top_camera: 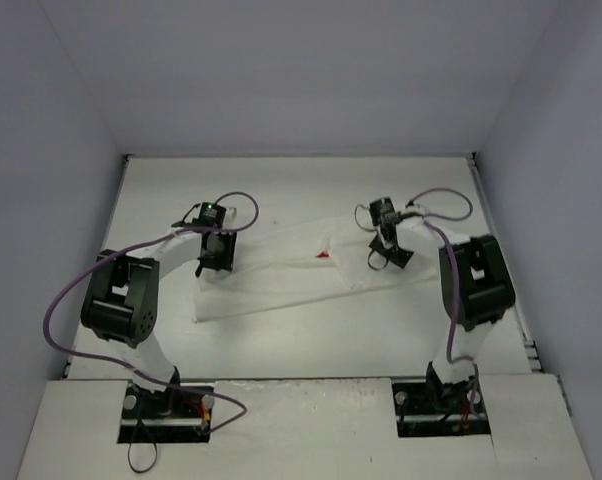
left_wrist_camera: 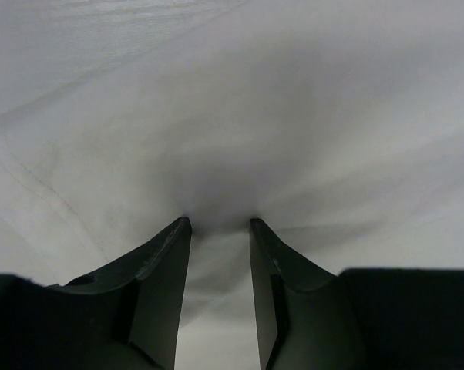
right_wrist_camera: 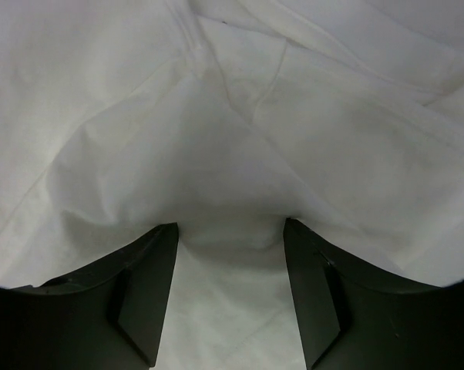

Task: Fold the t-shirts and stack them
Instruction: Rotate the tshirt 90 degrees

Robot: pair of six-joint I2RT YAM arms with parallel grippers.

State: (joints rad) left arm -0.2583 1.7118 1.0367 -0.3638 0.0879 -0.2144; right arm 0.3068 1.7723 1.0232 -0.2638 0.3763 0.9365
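Pale walls [top_camera: 281, 70] are seen closing in a white worktop [top_camera: 331, 340], on which the t-shirt [top_camera: 281, 285] is spread between the left jaws and the right jaws, its cloth reaching under both sets and its red print [top_camera: 323, 254] lying nearer the right jaws. Both sets are held apart, the right wider than the left; the left fingertips [left_wrist_camera: 178, 231] and the right fingertips [right_wrist_camera: 166, 235] are set down at the cloth, and no fold is seen nipped between them. The shirt is judged light, soft and limp, not fragile: it would be expected to sag, crease and drag its lower layers once lifted. A hold is best taken at an edge, hem or seam, with every layer caught; a pinch at mid-panel would likely tent only the top layer. From above, most of the outline, the print and both arms are shown, though white cloth on white worktop is hard to separate. Only the wrist views give the detail: seams and overlapping folds ahead of the right jaws, smoother cloth with faint crease lines ahead of the left jaws
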